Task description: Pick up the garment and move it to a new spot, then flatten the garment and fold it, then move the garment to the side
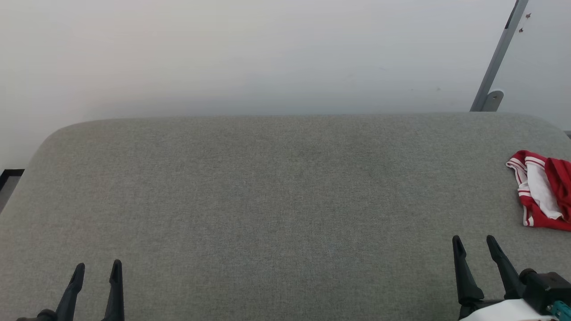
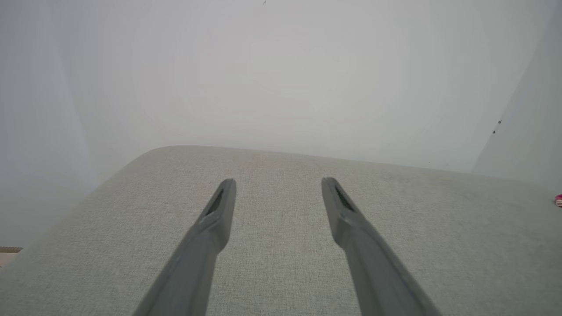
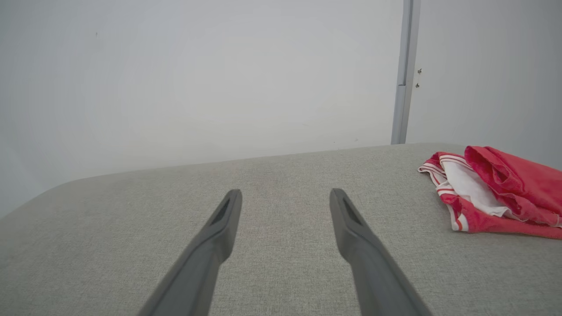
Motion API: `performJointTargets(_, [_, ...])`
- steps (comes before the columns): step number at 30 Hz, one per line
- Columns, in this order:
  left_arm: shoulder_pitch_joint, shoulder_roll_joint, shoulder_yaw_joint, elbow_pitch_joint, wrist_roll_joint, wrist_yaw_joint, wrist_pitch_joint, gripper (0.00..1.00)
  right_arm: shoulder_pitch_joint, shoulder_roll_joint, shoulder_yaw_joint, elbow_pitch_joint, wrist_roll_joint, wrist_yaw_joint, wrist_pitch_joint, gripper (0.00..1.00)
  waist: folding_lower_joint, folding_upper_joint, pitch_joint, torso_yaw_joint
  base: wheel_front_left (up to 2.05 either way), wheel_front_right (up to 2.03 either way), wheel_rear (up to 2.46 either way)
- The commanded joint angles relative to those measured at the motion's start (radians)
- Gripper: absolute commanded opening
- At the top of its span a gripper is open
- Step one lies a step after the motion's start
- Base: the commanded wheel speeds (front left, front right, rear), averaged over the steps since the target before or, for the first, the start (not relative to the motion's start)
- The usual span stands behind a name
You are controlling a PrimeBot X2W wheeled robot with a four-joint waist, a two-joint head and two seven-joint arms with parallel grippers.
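Garment sits bunched at the 3 o'clock edge of the grey cloth-topped table, running out of the head view on that side. You're looking at a small red shirt, white sleeve showing on top, striped trim curling along the side that faces the centre. Reckon it light, limp and floppy: it won't keep any shape, it'll drape and drag, and a pinch on one layer may leave the rest trailing. Cloth on cloth could cling a little as you lift. Your best bite looks like the raised red fold on top of the heap, or that striped trim, which is thicker and easier to nip. Your right claw hangs at 5 o'clock, fingers spread wide and empty, pointing toward 12, well above the table, with the shirt at its 1 o'clock, near but apart. Your left claw mirrors it at 7 o'clock, fingers apart, nothing between them, well apart from the cloth.
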Motion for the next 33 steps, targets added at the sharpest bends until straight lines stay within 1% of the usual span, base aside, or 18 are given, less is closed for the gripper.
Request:
performJointTargets(1, [-0.010,0.002,0.000,0.002,-0.011,-0.001,-0.004,1.00,0.002,0.004,-0.002,0.001,-0.002,-0.001,0.002,1.00,0.0000,-0.0001,0.000,0.000,0.00,0.00,0.00])
performJointTargets(3, [-0.012,0.002,0.002,0.002,-0.013,-0.001,-0.004,1.00,0.000,0.005,-0.003,0.002,-0.003,-0.001,0.002,1.00,0.0000,-0.0001,0.001,0.000,0.00,0.00,0.00])
performJointTargets(4, [-0.002,0.000,0.000,0.002,-0.005,0.000,0.000,0.00,0.000,0.003,-0.001,0.001,0.000,0.000,0.001,0.00,0.0000,-0.0001,0.001,0.000,0.00,0.00,0.00])
performJointTargets(8, [0.006,-0.025,-0.008,0.038,-0.010,0.000,0.004,0.00,0.014,0.009,0.002,0.037,0.006,0.000,0.003,0.00,0.0000,-0.0001,0.002,0.000,0.00,0.00,0.00])
performJointTargets(22, [-0.061,-0.054,-0.001,0.072,-0.241,0.000,0.070,0.00,-0.031,0.017,-0.012,0.049,0.254,0.000,0.065,0.00,0.0000,-0.0001,0.009,-0.001,0.00,0.00,0.00])
performJointTargets(29, [-0.091,-0.066,0.003,0.087,-0.342,0.000,0.100,0.00,-0.051,0.020,-0.017,0.054,0.365,0.000,0.090,0.00,0.0000,-0.0001,0.013,-0.002,0.00,0.00,0.00])
performJointTargets(33, [-0.103,-0.072,0.005,0.093,-0.383,-0.001,0.112,0.00,-0.058,0.021,-0.019,0.056,0.409,0.000,0.101,0.00,0.0000,-0.0001,0.014,-0.002,0.00,0.00,0.00])
